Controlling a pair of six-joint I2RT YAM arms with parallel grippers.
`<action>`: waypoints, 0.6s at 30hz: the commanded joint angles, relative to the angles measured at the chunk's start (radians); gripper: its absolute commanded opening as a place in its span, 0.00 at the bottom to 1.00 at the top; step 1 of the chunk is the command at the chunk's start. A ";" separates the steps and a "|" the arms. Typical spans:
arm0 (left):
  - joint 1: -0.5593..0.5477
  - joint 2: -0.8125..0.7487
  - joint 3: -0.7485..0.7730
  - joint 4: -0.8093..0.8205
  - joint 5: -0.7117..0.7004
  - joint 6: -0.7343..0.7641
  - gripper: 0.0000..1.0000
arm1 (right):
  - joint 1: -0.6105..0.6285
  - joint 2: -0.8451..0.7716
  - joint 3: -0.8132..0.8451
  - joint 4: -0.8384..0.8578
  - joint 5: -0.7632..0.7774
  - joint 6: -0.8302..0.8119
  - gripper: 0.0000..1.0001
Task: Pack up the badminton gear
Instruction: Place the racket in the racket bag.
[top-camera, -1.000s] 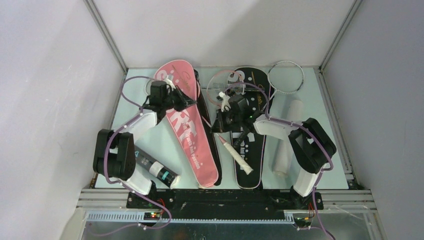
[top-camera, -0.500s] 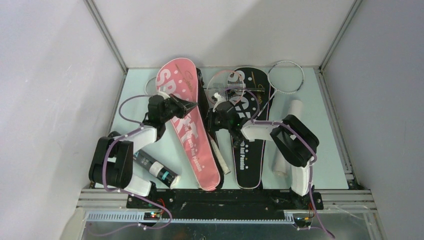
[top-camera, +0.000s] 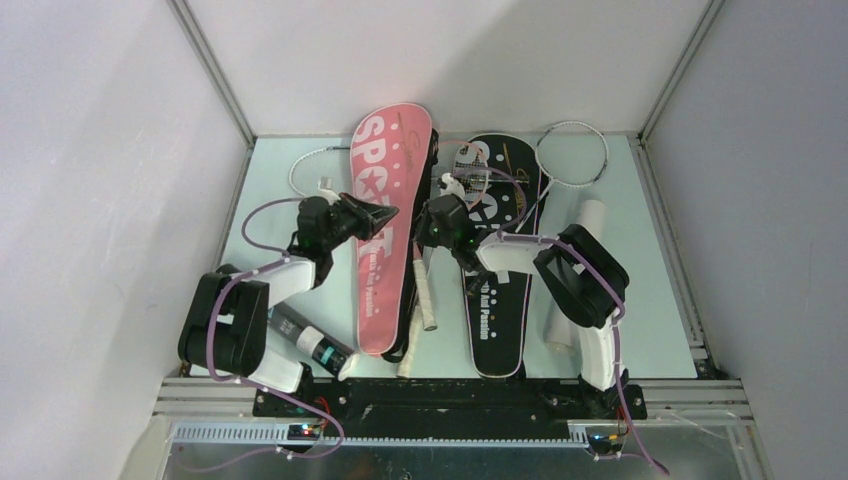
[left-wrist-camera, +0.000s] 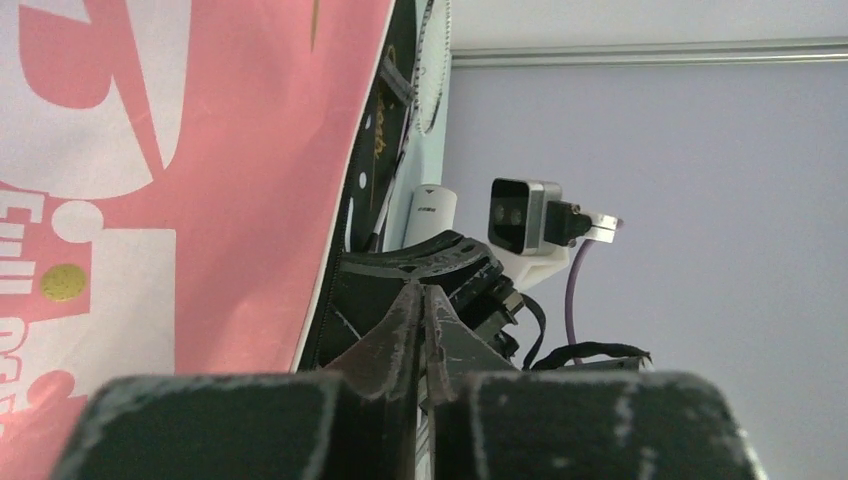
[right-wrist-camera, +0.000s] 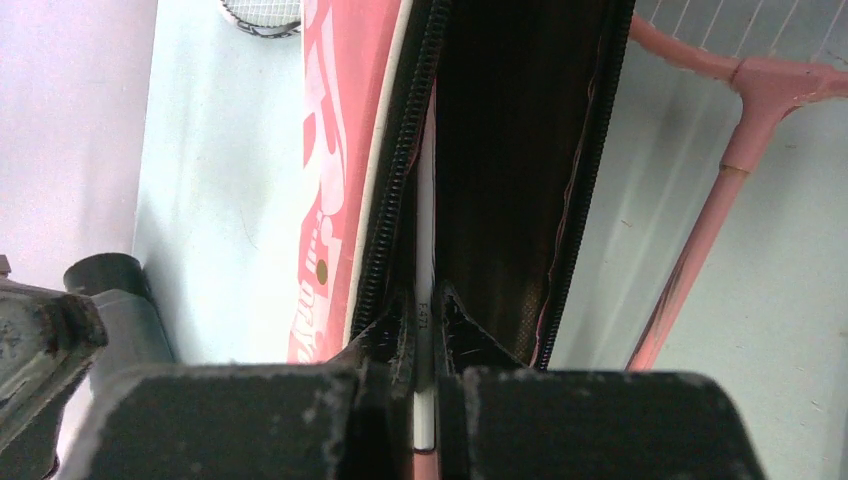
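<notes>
The right gripper was clamped narrowly on the white shaft of a racket that ran into the unzipped pink cover at the middle of the table, the racket's taped handle sticking out at the near end. The left gripper was closed on nothing above the cover. A black cover lay just to the right, with a pink racket beside it.

Under me lies a pale green table — white walls around it, aluminium rails at the corners.
</notes>
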 joint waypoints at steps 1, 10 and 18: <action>-0.008 -0.013 0.171 -0.351 0.015 0.223 0.18 | 0.002 0.000 0.052 0.095 0.039 0.001 0.00; -0.157 -0.143 0.349 -1.118 -0.372 0.744 0.37 | 0.006 -0.013 0.053 0.104 0.032 -0.009 0.00; -0.297 -0.179 0.202 -1.006 -0.374 0.682 0.52 | 0.008 -0.018 0.054 0.091 0.031 -0.004 0.00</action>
